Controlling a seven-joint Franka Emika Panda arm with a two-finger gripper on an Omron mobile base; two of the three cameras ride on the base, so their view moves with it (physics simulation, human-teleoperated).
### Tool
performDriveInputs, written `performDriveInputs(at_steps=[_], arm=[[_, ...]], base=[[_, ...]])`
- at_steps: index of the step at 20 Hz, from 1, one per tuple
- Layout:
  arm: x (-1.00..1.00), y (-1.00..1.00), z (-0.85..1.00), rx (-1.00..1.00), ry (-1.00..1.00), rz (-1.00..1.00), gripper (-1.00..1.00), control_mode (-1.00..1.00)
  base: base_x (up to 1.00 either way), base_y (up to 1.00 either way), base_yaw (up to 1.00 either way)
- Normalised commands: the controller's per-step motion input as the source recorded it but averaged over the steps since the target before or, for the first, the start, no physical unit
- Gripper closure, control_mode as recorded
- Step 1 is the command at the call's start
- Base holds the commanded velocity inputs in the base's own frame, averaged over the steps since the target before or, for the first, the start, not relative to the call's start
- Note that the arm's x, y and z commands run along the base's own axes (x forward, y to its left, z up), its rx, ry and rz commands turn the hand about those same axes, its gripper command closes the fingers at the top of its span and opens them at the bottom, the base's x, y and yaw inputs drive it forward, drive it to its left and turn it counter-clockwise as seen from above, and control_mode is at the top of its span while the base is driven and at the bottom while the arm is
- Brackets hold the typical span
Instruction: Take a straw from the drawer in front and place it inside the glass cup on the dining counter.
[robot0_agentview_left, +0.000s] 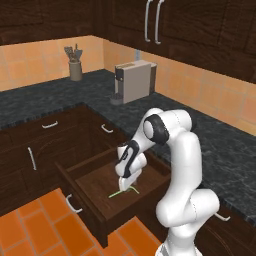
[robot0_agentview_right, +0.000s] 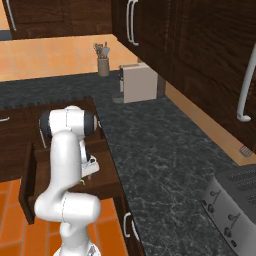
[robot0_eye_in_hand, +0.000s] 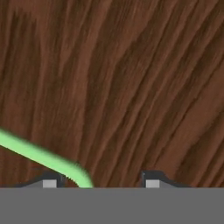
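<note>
The drawer, a shallow dark-brown wooden box with a small curved silver handle, stands pulled out from the lower cabinets under the black speckled worktop, over an orange tiled floor. The white arm bends down into the drawer, and its gripper sits low over the drawer's wooden bottom, about midway between the front and back walls of the drawer. The straw, thin and light green, lies flat on the drawer bottom, running from the gripper toward the drawer front. In the hand view the straw crosses the wood grain from the left edge and curves down beside the left fingertip, with its bent end in the gap between the two tips; the right fingertip stands apart from it. The jaws are spread, with open wood between them, and they straddle the bent end without pinching it. In the right base view the drawer appears behind the arm, and a short green piece of the straw shows just beside the gripper. On the worktop behind the drawer stand a beige coffee machine and a utensil holder.
</note>
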Motion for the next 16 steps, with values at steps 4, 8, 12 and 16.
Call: performDriveInputs(at_steps=[4, 8, 12, 16], arm=[[-0.07, 0.00, -0.16, 0.00, -0.04, 0.05, 1.00, -1.00], [-0.06, 0.00, -0.01, 0.01, -0.05, 0.00, 1.00, -1.00], [-0.22, 0.00, 0.11, 0.07, -0.07, 0.00, 1.00, -1.00], [-0.32, 0.08, 0.92, 0.18, -0.18, 0.00, 1.00, -1.00]], base=[[0.00, 0.00, 0.00], [0.00, 0.00, 0.00], [0.00, 0.00, 0.00], [0.00, 0.00, 0.00]])
